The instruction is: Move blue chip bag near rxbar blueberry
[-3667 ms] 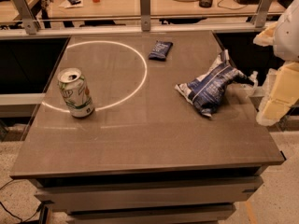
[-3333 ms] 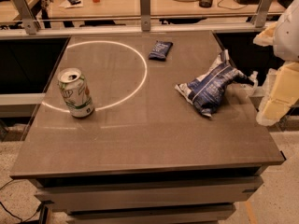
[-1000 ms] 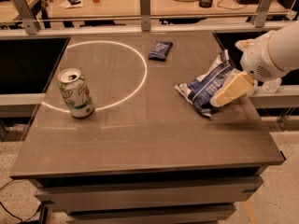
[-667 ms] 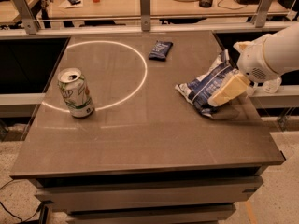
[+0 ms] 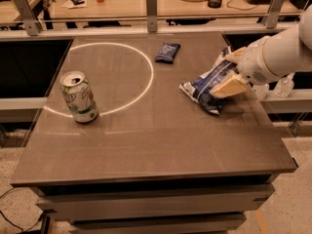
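The blue chip bag (image 5: pixel 204 85), wrinkly dark blue with white stripes, lies on the right side of the table. My gripper (image 5: pixel 228 86) is on the bag's right end, reaching in from the right, and the white arm covers the bag's far right edge. The rxbar blueberry (image 5: pixel 167 52), a small flat dark blue wrapper, lies near the table's back middle, up and left of the bag and apart from it.
A green and white soda can (image 5: pixel 79 97) stands upright at the left, on a white circle line (image 5: pixel 146 82) drawn on the grey table (image 5: pixel 161 145). A rail with posts (image 5: pixel 151 4) runs along the back edge. A desk with clutter lies beyond.
My arm has swung in from beyond the table's right edge and come down onto the right end of the chip bag. The bag has shifted slightly toward the back and left; the bar and can have stayed in place.
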Robot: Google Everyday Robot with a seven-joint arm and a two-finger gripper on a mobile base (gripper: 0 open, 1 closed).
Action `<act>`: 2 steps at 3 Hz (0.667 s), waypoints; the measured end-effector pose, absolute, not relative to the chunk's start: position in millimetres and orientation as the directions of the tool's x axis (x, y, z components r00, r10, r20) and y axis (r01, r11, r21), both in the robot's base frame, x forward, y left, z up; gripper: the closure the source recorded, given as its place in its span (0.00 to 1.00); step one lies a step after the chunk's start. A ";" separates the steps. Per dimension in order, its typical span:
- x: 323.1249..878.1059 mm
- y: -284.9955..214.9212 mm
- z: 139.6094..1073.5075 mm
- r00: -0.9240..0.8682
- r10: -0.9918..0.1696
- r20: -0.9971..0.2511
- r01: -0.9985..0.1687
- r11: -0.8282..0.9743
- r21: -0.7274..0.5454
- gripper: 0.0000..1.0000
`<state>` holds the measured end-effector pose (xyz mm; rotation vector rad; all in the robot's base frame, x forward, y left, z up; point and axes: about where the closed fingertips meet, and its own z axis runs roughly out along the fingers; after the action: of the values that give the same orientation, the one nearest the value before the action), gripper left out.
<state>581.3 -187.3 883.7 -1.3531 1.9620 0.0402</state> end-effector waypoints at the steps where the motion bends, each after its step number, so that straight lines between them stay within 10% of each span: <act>1: 582.5 -185.2 895.5 -0.132 -0.803 -0.581 -0.818 0.420 -0.394 0.63; 2: 586.3 -194.8 910.7 -0.170 -0.770 -0.614 -0.795 0.476 -0.376 0.86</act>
<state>586.3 -194.8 910.7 -1.2999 1.9430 0.0403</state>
